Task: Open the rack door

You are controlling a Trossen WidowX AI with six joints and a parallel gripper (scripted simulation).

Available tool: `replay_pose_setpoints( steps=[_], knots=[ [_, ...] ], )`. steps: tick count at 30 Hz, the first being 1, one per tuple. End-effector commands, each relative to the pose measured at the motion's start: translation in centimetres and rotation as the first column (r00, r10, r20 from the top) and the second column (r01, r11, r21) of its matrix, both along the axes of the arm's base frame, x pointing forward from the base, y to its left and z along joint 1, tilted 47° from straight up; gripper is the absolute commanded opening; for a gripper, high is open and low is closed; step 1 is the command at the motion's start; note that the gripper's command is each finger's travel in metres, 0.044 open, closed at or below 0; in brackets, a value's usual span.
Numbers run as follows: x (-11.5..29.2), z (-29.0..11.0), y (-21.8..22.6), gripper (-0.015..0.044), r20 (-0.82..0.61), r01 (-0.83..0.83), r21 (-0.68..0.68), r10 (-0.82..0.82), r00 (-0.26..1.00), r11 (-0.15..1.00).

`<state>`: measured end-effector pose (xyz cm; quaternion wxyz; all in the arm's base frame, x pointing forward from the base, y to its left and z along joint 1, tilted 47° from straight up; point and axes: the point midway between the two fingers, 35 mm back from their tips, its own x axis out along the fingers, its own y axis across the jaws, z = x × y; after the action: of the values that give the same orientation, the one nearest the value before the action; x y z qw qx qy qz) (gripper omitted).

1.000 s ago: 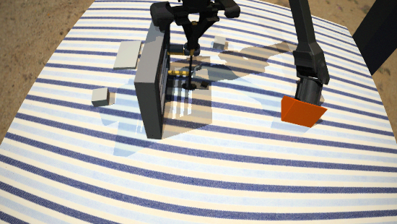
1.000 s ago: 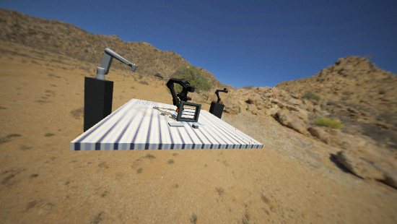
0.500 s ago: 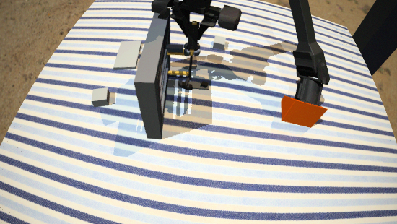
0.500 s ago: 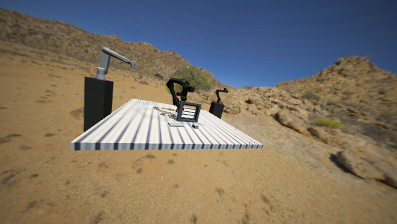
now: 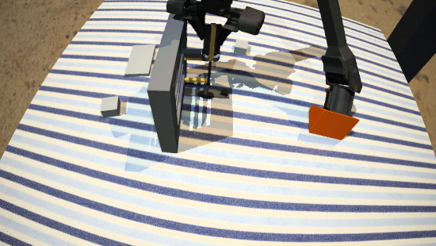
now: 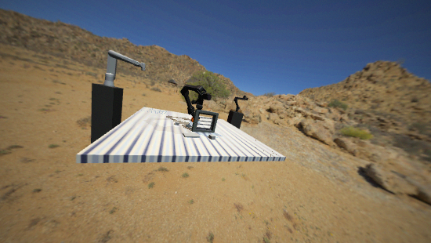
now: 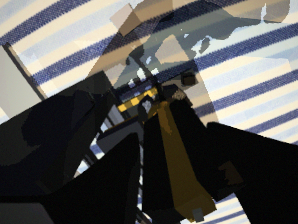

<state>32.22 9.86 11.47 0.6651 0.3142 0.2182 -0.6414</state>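
The grey rack frame [image 5: 163,71] [image 6: 204,131] stands upright on the striped table. Its barred door [image 5: 180,89] looks flush with the frame in the top view. The upright handle [image 5: 212,47] [image 7: 176,155], black with a brass stripe, stands off the door's face. How far it is turned I cannot tell. My gripper [image 5: 212,36] [image 7: 172,135] comes from above and is open, one finger on each side of the handle. A gap shows on the handle's left in the wrist view; on the right, contact is hard to judge. My arm partly hides the handle's top.
A pale flat block [image 5: 139,59] [image 6: 190,134] and a small grey cube [image 5: 109,105] [image 6: 211,136] lie behind the frame. Another small pale block [image 5: 240,46] lies beyond the handle. My arm's orange base [image 5: 332,124] is on the door side. Two other arms stand on black pedestals beside the table.
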Motion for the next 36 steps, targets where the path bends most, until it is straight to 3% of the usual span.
replay_pose_setpoints(
  steps=[1, 8, 16, 26, 36],
  knots=[
    [-0.06, -0.05, 0.08, 0.0281, 0.002, 0.004, 0.003, -0.004, 1.0, 1.0],
    [-0.05, -0.05, 0.08, 0.0281, -0.192, -0.184, -0.001, 0.18, 0.965, 0.983],
    [-0.05, -0.04, 0.08, 0.0281, -0.452, -0.438, 0.058, 0.415, 0.79, 0.897],
    [-0.05, -0.04, 0.08, 0.0281, -0.688, -0.669, 0.225, 0.602, 0.405, 0.708],
    [-0.05, -0.04, 0.08, 0.0281, -0.773, -0.753, 0.458, 0.63, -0.075, 0.472]
  ],
)
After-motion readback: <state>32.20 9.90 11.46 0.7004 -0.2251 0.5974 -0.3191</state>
